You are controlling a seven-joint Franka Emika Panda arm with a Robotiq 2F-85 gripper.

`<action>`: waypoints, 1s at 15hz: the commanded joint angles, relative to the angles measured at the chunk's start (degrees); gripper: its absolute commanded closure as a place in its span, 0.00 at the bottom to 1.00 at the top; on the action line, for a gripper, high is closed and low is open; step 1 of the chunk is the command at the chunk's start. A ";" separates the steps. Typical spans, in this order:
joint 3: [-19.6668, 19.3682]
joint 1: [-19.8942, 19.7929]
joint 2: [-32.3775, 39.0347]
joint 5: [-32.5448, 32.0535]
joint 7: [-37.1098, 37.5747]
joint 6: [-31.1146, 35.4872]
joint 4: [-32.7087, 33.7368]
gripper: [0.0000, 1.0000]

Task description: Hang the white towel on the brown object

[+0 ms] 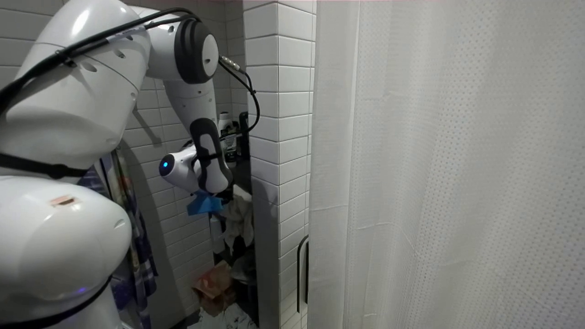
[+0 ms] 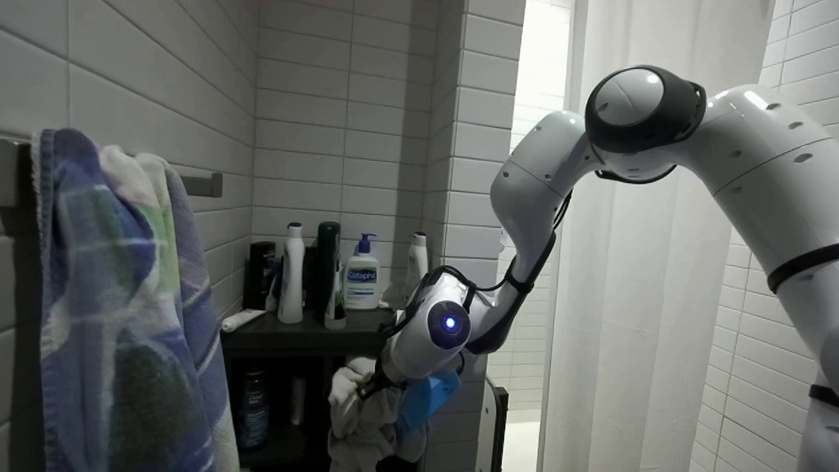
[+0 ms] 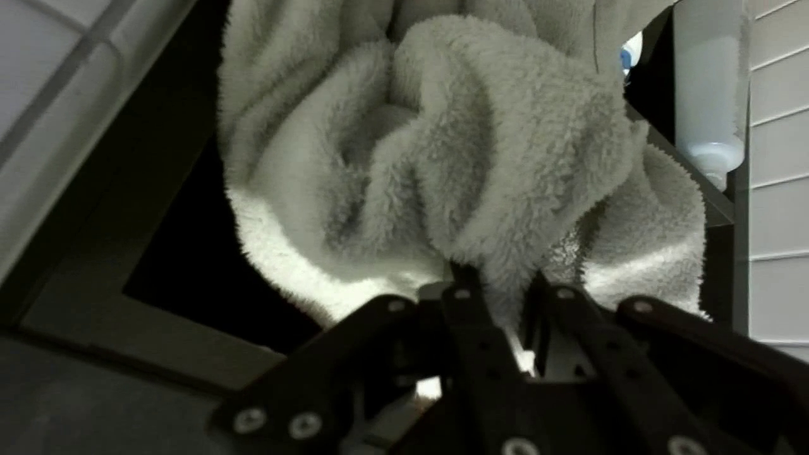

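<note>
Closest in, has the end effector [image 3: 502, 287] pinched narrow on a fold of the towel [image 3: 436, 145], so seems past the grasp. Just beyond, hangs bunched in front of the shelf [image 2: 288, 339]; cannot tell whether caught on its edge. Probably has draping and letting go left to do. Farther off, shows a bar [image 2: 203, 185] carrying patterned cloth [image 2: 124, 295]; can pick out the brown object on the floor in one view.
</note>
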 commanded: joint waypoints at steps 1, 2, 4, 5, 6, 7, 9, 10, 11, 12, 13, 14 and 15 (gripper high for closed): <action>0.66 -1.65 -5.36 0.48 -2.63 4.24 -3.99 0.96; 0.64 -1.80 -5.83 0.47 -3.14 4.94 -4.27 0.96; 0.67 -2.12 -6.47 0.45 -3.74 6.07 -4.78 0.96; 0.67 -2.26 -6.78 0.47 -4.17 6.53 -4.98 0.96; -0.02 -1.71 -7.20 -0.03 -3.64 7.14 -5.18 0.96; 0.01 -1.82 -7.63 -0.10 -3.70 7.59 -5.45 0.96; 0.01 -1.96 -8.59 -0.10 -3.93 8.77 -5.92 0.96; 0.04 -2.04 -9.06 -0.18 -3.82 9.19 -6.16 0.96; -0.03 -2.02 -9.65 0.04 -3.98 9.65 -6.54 0.96; -0.04 -2.01 -10.28 -0.06 -3.87 9.82 -6.95 0.96; 0.02 -2.10 -11.07 -0.17 -3.61 10.08 -7.58 0.96; 0.08 -2.20 -11.72 -0.30 -3.34 10.30 -8.09 0.96; 0.12 -2.27 -12.76 -0.39 -3.16 10.49 -8.93 0.96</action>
